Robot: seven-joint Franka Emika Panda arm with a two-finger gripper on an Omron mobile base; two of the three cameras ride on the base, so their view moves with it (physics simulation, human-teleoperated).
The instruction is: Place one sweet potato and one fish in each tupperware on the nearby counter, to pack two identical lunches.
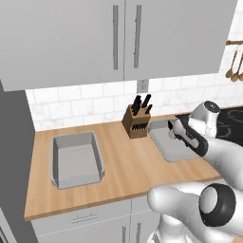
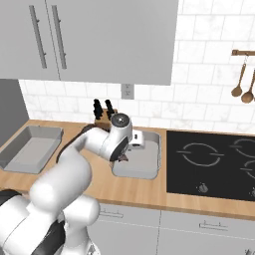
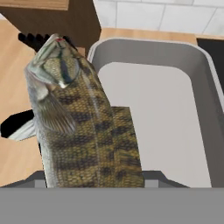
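Observation:
An olive-brown scaled fish (image 3: 83, 122) stands close before the hand camera, head pointing away, held between the fingers. My gripper (image 1: 172, 130) (image 2: 124, 157) is shut on it and hovers over the near-left part of the right tupperware (image 1: 166, 147) (image 2: 149, 167) (image 3: 166, 113), whose grey floor is bare. The left tupperware (image 1: 76, 163) (image 2: 30, 149) lies on the counter (image 1: 123, 166) with nothing in it. The sweet potato is out of view. The fish hides the fingertips in the hand view.
A wooden knife block (image 1: 137, 121) (image 2: 103, 112) (image 3: 57, 17) stands just behind and left of the right tupperware. A black cooktop (image 2: 214, 164) lies to the right, with wooden spoons (image 2: 241, 82) hanging on the tile wall. Grey cabinets hang overhead.

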